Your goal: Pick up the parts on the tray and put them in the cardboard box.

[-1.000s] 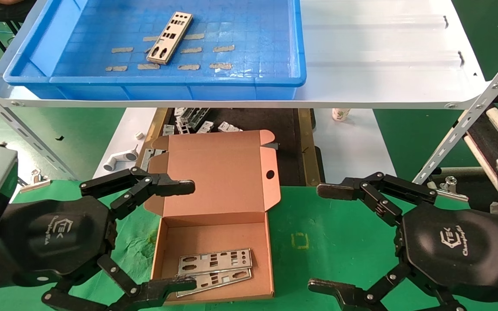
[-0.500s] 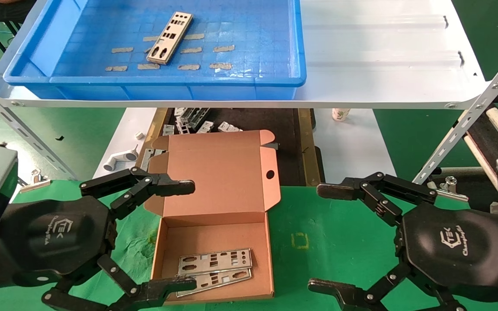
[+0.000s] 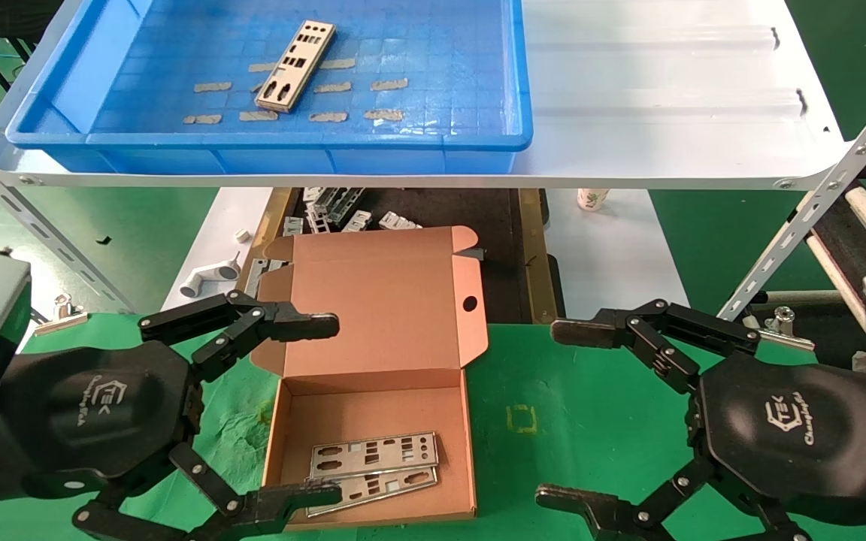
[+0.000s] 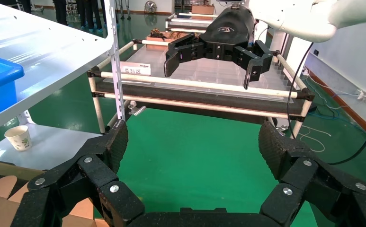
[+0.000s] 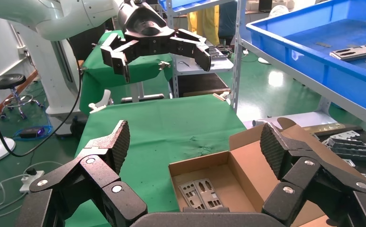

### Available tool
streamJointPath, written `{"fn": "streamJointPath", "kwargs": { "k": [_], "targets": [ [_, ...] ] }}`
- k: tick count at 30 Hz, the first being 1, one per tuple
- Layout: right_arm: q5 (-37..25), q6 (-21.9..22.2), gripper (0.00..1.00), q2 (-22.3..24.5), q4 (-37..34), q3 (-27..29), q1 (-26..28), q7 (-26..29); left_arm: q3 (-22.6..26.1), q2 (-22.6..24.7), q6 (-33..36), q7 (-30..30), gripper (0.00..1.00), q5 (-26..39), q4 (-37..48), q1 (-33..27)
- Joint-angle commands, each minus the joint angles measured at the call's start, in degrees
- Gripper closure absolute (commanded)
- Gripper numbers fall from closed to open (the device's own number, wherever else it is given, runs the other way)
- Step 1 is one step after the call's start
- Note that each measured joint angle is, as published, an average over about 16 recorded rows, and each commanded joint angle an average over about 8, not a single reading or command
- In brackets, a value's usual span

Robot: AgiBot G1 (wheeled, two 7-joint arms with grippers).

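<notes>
One silver punched plate point(image 3: 295, 65) lies on the floor of the blue tray point(image 3: 267, 139) on the white shelf, seen also as a plate point(image 5: 358, 51) in the right wrist view. The open cardboard box point(image 3: 376, 361) sits on the green cloth below, with two plates point(image 3: 373, 469) lying flat inside; the same plates point(image 5: 200, 193) show in the right wrist view. My left gripper point(image 3: 320, 409) hangs open at the box's left edge, holding nothing. My right gripper point(image 3: 564, 413) stands open over the green cloth to the right of the box, also holding nothing.
The white shelf board point(image 3: 666, 113) overhangs the space behind the box, carried by slotted metal struts point(image 3: 816, 203). Small grey brackets point(image 3: 343, 210) lie on a dark mat behind the box, a white pipe-shaped piece point(image 3: 211, 274) at its left, a paper cup point(image 3: 591, 199) beyond.
</notes>
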Motion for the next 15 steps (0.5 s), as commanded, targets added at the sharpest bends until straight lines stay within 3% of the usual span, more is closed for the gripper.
{"fn": "streamJointPath", "kwargs": {
  "k": [1,15],
  "targets": [
    [0.0,0.0,0.00,0.0,0.0,0.0,0.0,0.0,0.0,0.0,0.0,0.0,0.00,0.0,0.0,0.0],
    [0.0,0.0,0.00,0.0,0.0,0.0,0.0,0.0,0.0,0.0,0.0,0.0,0.00,0.0,0.0,0.0]
  ]
}}
